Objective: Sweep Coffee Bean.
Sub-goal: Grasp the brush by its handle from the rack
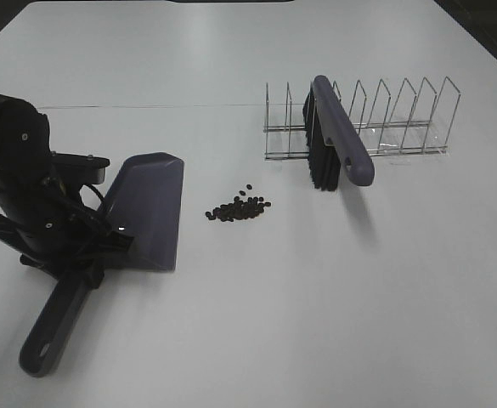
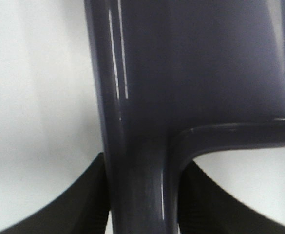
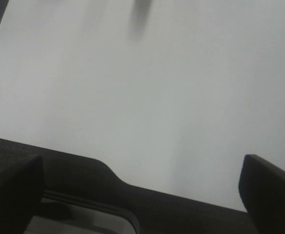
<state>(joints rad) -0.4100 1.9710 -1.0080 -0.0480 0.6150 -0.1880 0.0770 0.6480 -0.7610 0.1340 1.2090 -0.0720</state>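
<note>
While your left tool (image 1: 99, 246) is clenched on the neck of the dustpan (image 1: 150, 208), with a finger (image 2: 59, 209) pressed against each side of the handle in the left wrist view, the pan spreads out ahead of that tool and the handle's free end trails behind it, towards the near edge of the counter (image 1: 333, 323). You cannot tell from these views whether the pan's edge touches the counter.

The coffee beans (image 1: 238, 206) lie in one loose cluster beyond the pan's long side, apart from it, with a strip of bare counter between. Farther out from your left tool, past the beans, the brush (image 1: 337, 136) leans in a wire rack (image 1: 401, 119), bristles down and touching the counter, handle sloping over the rack's near rail. The beans and the brush are apart.

Your right tool (image 3: 142, 195) is released, its two fingers (image 3: 15, 190) spread wide above a blurred dark band; the counter beyond it is plain white. It does not show in the high view.

The counter is flat, matte and white. Around the beans you have open room on every side, most of it towards the near edge, and the far corners fall away into dark floor.
</note>
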